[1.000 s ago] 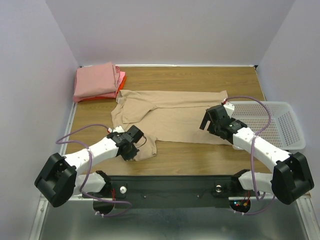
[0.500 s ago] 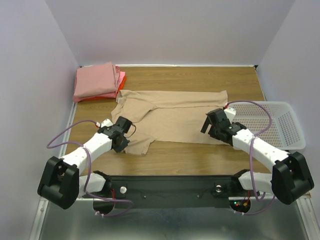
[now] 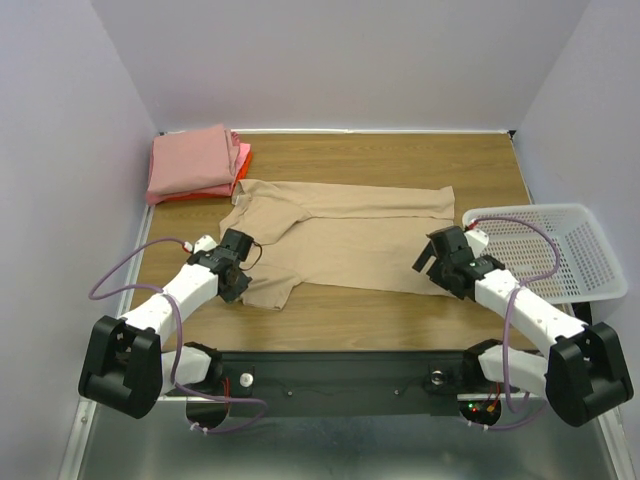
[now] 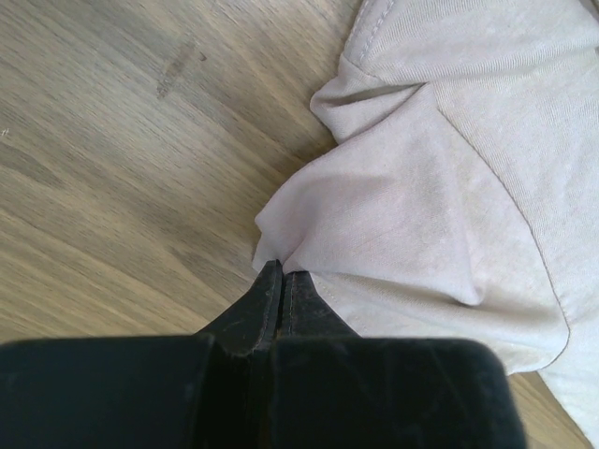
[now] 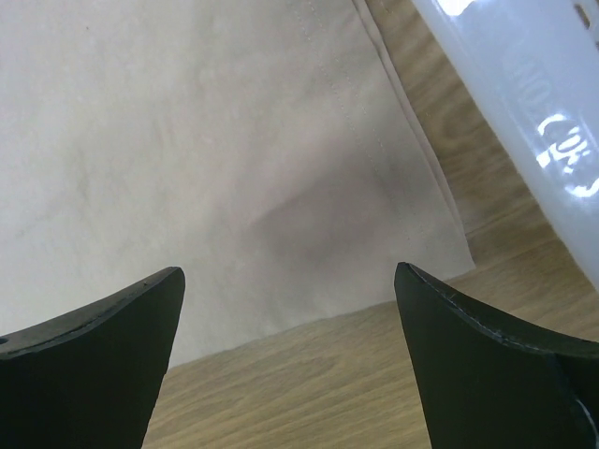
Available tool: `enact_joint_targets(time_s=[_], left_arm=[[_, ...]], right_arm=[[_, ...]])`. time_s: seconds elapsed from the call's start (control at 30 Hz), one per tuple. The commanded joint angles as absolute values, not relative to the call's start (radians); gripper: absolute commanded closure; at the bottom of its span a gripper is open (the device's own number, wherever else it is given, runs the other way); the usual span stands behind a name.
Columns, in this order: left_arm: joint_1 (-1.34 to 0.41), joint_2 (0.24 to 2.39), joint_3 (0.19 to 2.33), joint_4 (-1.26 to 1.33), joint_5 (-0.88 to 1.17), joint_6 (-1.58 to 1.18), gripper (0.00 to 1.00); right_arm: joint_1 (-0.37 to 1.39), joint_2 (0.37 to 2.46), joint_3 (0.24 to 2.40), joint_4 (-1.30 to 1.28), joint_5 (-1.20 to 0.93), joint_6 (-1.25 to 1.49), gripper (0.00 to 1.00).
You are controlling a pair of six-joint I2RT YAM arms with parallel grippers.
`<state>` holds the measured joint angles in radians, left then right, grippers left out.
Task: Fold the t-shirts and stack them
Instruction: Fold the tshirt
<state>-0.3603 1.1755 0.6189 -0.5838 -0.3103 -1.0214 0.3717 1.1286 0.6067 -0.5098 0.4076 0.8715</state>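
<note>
A tan t-shirt [image 3: 345, 235] lies spread flat across the middle of the table. My left gripper [image 3: 242, 278] is shut on a bunched fold at the shirt's near-left edge; in the left wrist view the closed fingertips [image 4: 281, 281] pinch the cloth [image 4: 421, 187]. My right gripper [image 3: 438, 263] is open and empty, just above the shirt's near-right hem corner; in the right wrist view [image 5: 290, 290] the tan cloth [image 5: 187, 140] lies between and ahead of the jaws. A folded salmon-pink shirt [image 3: 192, 160] lies on an orange-red one [image 3: 243, 160] at the back left.
A white plastic mesh basket [image 3: 585, 285] stands at the right edge of the table, close to my right gripper; its rim shows in the right wrist view [image 5: 524, 103]. Bare wooden table [image 3: 400, 155] runs along the back, with white walls around it.
My left gripper has moved left and away from me, dragging the shirt's near-left flap with it. My right gripper has moved nearer and to the right. The basket has shifted slightly right.
</note>
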Motion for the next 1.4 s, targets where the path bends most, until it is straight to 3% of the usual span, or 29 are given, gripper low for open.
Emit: enact_joint_targets(time_s=[0.0, 0.37, 0.67, 0.9, 1.0, 1.13, 1.37], left_arm=[[-0.354, 1.169, 0.649, -0.614, -0.31, -0.994, 1.0], [-0.354, 1.132, 0.626, -0.601, -0.255, -0.989, 1.0], [-0.354, 1.118, 0.621, -0.601, -0.25, -0.991, 1.0], [-0.354, 1.092, 0.615, -0.604, -0.247, -0.996, 1.0], [-0.354, 1.083, 0.612, -0.601, -0.239, -0.994, 1.0], [-0.354, 1.078, 0.615, -0.609, -0.235, -0.991, 1.0], [-0.354, 1.054, 0.63, -0.611, -0.224, -0.988, 1.0]], right_arm=[[0.344, 1.108, 0.566, -0.601, 0.41, 0.92, 0.0], [0.345, 1.101, 0.542, -0.615, 0.307, 0.942, 0.0], [0.345, 1.137, 0.494, -0.615, 0.37, 0.994, 0.02], [0.345, 1.169, 0.477, -0.562, 0.399, 1.005, 0.13], [0.345, 1.187, 0.472, -0.528, 0.376, 0.996, 0.24], [0.345, 1.2, 0.483, -0.495, 0.386, 0.967, 0.56], [0.345, 1.201, 0.517, -0.492, 0.437, 0.936, 0.83]])
